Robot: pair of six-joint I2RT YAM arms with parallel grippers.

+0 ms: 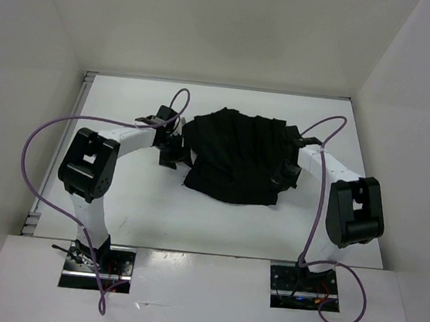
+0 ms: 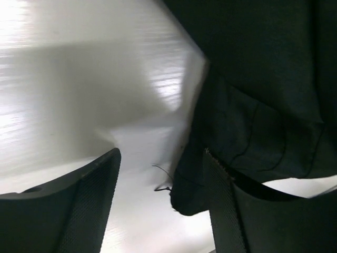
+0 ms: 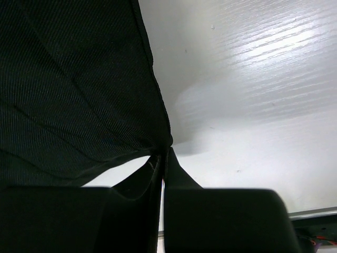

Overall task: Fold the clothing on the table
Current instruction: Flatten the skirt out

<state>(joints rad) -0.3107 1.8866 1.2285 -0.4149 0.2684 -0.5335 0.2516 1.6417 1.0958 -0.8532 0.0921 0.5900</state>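
I have the left arm (image 1: 90, 164) reaching in from its side, elbow raised and wrist turned inward. The left gripper (image 1: 171, 150) sits low with its jaws well apart. The right arm (image 1: 355, 212) mirrors it. The right gripper (image 3: 162, 158) has its jaws pressed together, pinching an edge of the clothing (image 3: 79, 79).

A robotics lab test cell: white table (image 1: 215, 227) boxed by plain white walls (image 1: 230, 31) (cabled robot arms (image 1: 88, 164) bolted on).

Plain white walls (image 1: 230, 31) behind and on both sides; white front panel (image 1: 198, 307) nearest the camera.
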